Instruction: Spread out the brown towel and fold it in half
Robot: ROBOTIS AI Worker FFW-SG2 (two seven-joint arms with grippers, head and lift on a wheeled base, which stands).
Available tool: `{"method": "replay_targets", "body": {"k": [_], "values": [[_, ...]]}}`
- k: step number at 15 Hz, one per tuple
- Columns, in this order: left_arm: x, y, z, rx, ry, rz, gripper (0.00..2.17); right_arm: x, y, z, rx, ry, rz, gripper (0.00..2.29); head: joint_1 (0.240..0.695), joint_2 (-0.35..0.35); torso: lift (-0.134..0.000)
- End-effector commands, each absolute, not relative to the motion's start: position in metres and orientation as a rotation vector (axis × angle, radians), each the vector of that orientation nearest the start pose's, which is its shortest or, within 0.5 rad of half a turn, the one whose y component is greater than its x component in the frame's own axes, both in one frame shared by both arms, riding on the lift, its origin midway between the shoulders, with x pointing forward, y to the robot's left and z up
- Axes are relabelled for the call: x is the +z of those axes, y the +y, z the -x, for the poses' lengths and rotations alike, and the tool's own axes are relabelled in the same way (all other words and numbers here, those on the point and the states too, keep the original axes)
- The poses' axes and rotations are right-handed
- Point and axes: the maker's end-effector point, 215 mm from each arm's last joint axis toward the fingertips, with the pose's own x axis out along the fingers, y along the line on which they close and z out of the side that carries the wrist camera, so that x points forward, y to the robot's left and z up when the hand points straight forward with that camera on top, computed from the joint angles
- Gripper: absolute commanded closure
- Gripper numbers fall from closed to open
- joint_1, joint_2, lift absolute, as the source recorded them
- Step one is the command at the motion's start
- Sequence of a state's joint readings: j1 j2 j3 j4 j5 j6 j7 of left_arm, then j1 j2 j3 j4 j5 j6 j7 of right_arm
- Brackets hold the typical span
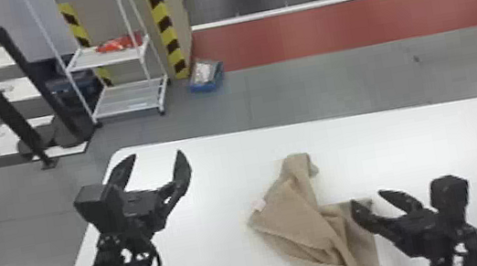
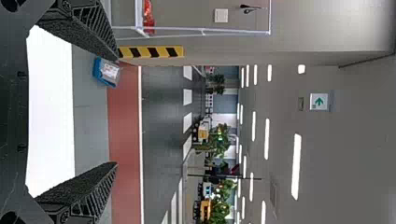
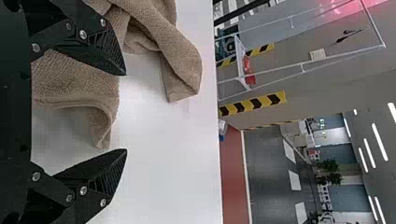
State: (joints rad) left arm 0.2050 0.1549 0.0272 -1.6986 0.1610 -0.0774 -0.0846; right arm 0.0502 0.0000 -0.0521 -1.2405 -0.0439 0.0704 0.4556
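One's clearly nearer: the black two-fingered right hand [image 1: 366, 197], lower right, spread and empty, the rumpled brown cloth towel [image 1: 295, 215] mostly to its left!

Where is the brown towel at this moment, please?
In the head view, the brown towel lies crumpled on the white table, mostly just left of the right gripper.

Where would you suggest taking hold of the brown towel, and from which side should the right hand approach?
I'd pinch the towel's loose corner that juts toward the robot's right, coming in from that side: it sticks out from the crumpled folds, close to the open right hand.
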Motion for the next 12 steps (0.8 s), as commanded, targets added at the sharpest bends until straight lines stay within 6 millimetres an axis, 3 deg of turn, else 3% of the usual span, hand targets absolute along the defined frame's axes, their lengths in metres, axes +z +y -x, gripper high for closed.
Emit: {"method": "replay_targets", "body": {"k": [1,4,6,7,9,12], "values": [[-0.357,0.266,-0.532,-0.078,-0.003,0.002,0.09,-0.559,-0.159,-0.502,0.387,0.443,-0.157,0.35,0.695,0.114,0.000],[-0.358,0.261,-0.531,-0.089,0.000,0.005,0.09,-0.564,-0.159,-0.507,0.389,0.465,-0.156,0.55,0.695,0.113,0.000],[-0.358,0.259,-0.531,-0.092,-0.001,0.005,0.09,-0.571,-0.158,-0.506,0.400,0.496,-0.145,0.99,0.695,0.109,0.000],[-0.358,0.259,-0.531,-0.092,-0.001,0.005,0.09,-0.574,-0.155,-0.503,0.416,0.513,-0.155,1.36,0.695,0.108,0.000],[-0.357,0.259,-0.531,-0.092,-0.003,0.005,0.09,-0.574,-0.154,-0.502,0.427,0.520,-0.159,1.69,0.695,0.109,0.000],[-0.358,0.257,-0.529,-0.095,-0.001,0.005,0.09,-0.554,-0.144,-0.492,0.455,0.507,-0.151,1.77,0.695,0.113,0.000]]}}
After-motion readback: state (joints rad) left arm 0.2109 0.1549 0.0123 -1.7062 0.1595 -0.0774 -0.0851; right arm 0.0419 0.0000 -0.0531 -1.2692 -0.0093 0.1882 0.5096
